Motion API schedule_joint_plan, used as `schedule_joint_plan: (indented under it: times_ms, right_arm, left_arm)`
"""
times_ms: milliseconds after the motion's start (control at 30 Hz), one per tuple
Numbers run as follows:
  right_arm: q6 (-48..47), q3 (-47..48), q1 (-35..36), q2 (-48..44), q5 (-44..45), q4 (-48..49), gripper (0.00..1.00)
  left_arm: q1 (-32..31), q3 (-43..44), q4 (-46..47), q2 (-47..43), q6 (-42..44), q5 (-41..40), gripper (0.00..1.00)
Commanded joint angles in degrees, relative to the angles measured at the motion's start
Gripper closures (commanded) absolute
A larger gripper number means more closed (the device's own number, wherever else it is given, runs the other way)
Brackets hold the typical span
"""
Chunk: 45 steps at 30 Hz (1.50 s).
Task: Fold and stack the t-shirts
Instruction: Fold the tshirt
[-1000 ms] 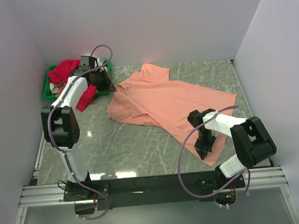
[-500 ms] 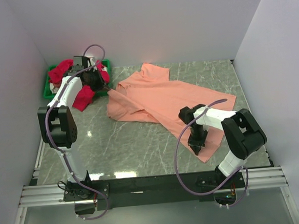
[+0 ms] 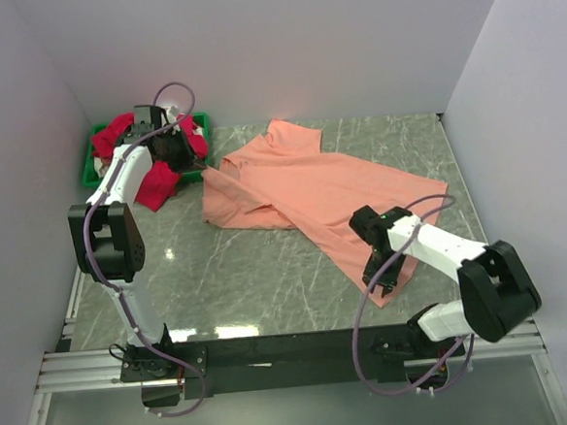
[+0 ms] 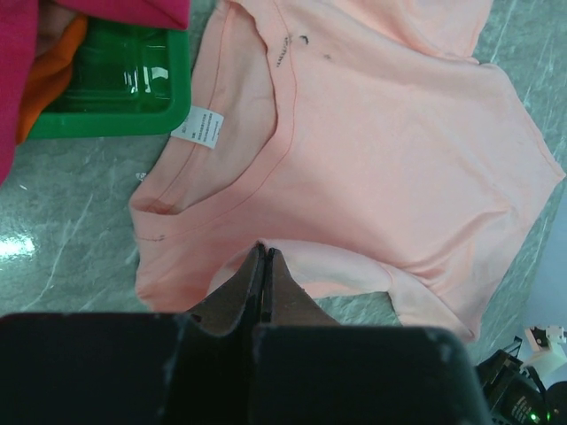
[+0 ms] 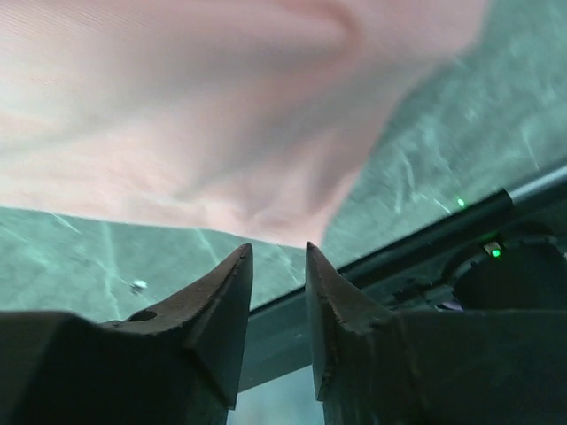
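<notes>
Two arms: one works each end of the salmon shirt (image 3: 311, 191), the left at its far-left end and the right at its near-right end.
Salmon shirt: it lies spread on the table (image 3: 229, 275), fairly flat, with a rumpled fold along its left edge and one sleeve pointing at the back wall.
Long axis: it runs on a diagonal, from the collar beside the green bin (image 3: 94, 169) down to the hem at the near right.
Left gripper (image 4: 264, 255): the fingers are pressed together with their tips over the shoulder edge just below the neckline. I cannot tell whether a pinch of cloth is caught between them.
Right gripper (image 5: 277, 257): the jaws stand a little apart with nothing between them. It is low over the table, and the hem edge lies right at the tips.
Crimson shirts (image 3: 122, 131): they are heaped in the bin at the far left corner, one hanging over the rim onto the table.
Step in hand: probably straightening the shirt before the first fold, since nothing is folded or stacked yet.
Relation that matters: the hem corner lies at the right fingertips, so the right arm is far nearer to it, and the left arm is the one within reach of the collar.
Risk: a pull along the diagonal from one end alone would likely drag the whole shirt rather than flatten it.
</notes>
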Motion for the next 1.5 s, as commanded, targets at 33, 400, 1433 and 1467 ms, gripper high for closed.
schedule_joint_plan:
  times_ms: [33, 400, 1433, 1467]
  right_arm:
    - [4.2, -3.4, 0.4, -5.9, 1.1, -3.6, 0.60]
    - [4.1, -6.7, 0.8, -3.4, 0.3, 1.0, 0.55]
    - [7.3, -9.7, 5.3, -1.5, 4.2, 6.1, 1.00]
    - [7.4, -10.2, 5.6, -1.9, 3.7, 6.6, 1.00]
  left_arm:
    - [0.0, -0.2, 2.2, -3.8, 0.3, 2.0, 0.99]
    - [0.0, -0.2, 2.3, -4.0, 0.1, 2.5, 1.00]
    - [0.0, -0.8, 1.9, -5.2, 0.3, 2.0, 0.99]
    - [0.0, -0.8, 1.9, -5.3, 0.3, 2.0, 0.99]
